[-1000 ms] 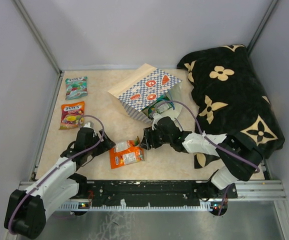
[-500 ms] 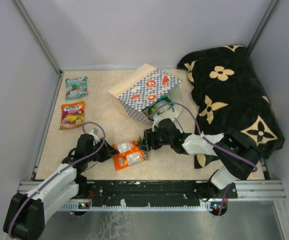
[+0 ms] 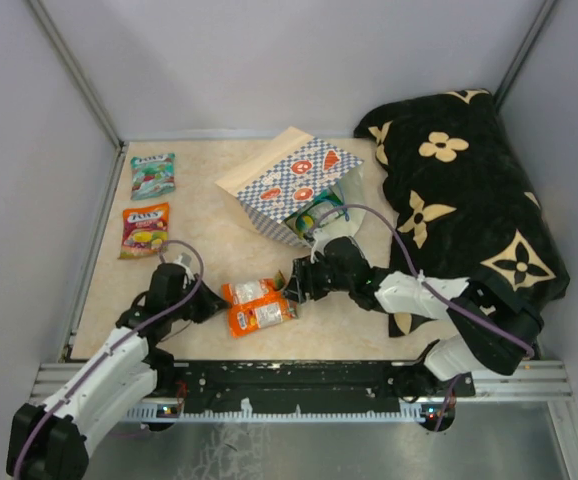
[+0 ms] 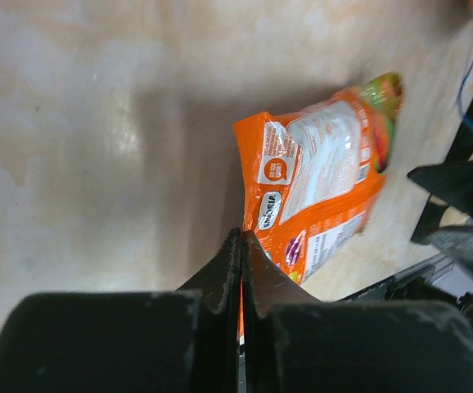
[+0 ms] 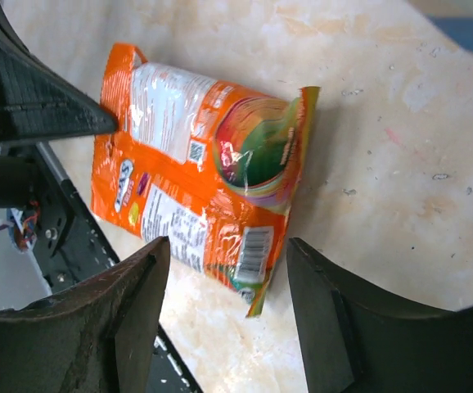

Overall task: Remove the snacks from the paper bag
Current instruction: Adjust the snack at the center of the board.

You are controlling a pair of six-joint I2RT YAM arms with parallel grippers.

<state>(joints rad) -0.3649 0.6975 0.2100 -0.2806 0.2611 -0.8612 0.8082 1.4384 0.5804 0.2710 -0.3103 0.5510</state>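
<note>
**Bag, snacks and grippers: contents and positions**

Bag (image 3: 289, 180): on its side at upper centre of the top view, mouth turned toward lower right. One green-teal packet (image 3: 312, 214) shows in the mouth. Whether more lie deeper inside cannot be told.

Snacks out on the table (image 3: 209, 240):
- Teal packet (image 3: 152, 175), upper left, flat.
- Purple-red packet (image 3: 145, 229), just below the teal one, apart from it.
- Orange packet (image 3: 255, 304), one, creased along its middle, at lower centre, between the two grippers.

Cloth (image 3: 469, 190): black with pale flowers, heaped along the right side.

Left arm: reaches low from the lower left corner toward centre, wrist close to the table. Left gripper (image 4: 241, 246): fingers pressed together at the left edge of the orange packet, with a sliver of orange showing between them.

Right arm: bends in from lower right in front of the cloth, forearm pointing left. Right gripper (image 5: 227, 254): fingers apart, poised over the right end of the orange packet, nothing between them. Whether a fingertip of this gripper touches the packet cannot be told.
</note>
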